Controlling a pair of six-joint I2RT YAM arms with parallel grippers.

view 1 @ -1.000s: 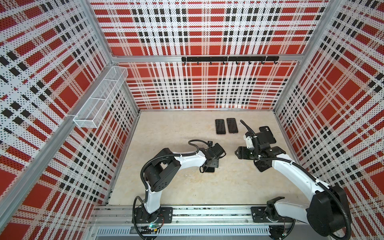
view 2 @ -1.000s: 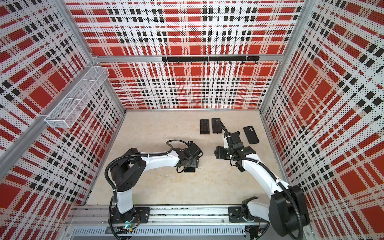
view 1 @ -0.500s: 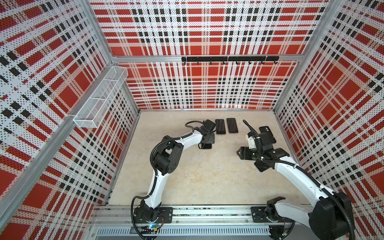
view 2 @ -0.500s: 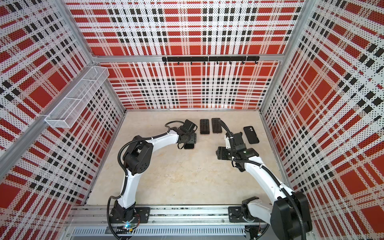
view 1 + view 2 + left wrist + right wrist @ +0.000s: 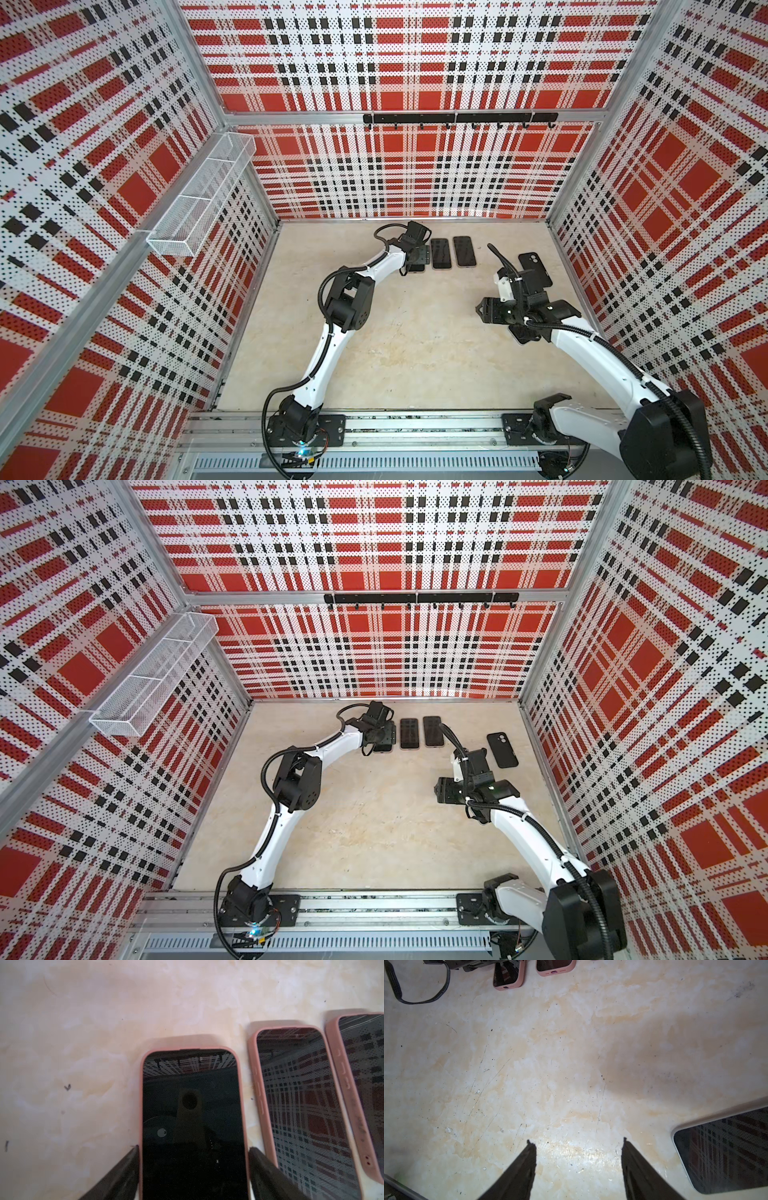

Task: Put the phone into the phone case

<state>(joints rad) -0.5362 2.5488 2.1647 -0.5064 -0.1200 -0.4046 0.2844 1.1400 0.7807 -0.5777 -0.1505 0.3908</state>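
Pink silicone wraps the phone (image 5: 193,1126) at the left end of the row, lying screen-up toward the back of the beige table (image 5: 395,353), its glass dark. We see the left gripper (image 5: 192,1147) straddle it, fingers (image 5: 124,1167) wide apart and right at both long edges; clamped or loose, we cannot tell. Just beside lie a second pink-cased phone (image 5: 441,253) and a third pink-cased phone (image 5: 464,251). Further right, the right gripper (image 5: 576,1140) gapes over bare table, holding nothing, near a black case (image 5: 534,268).
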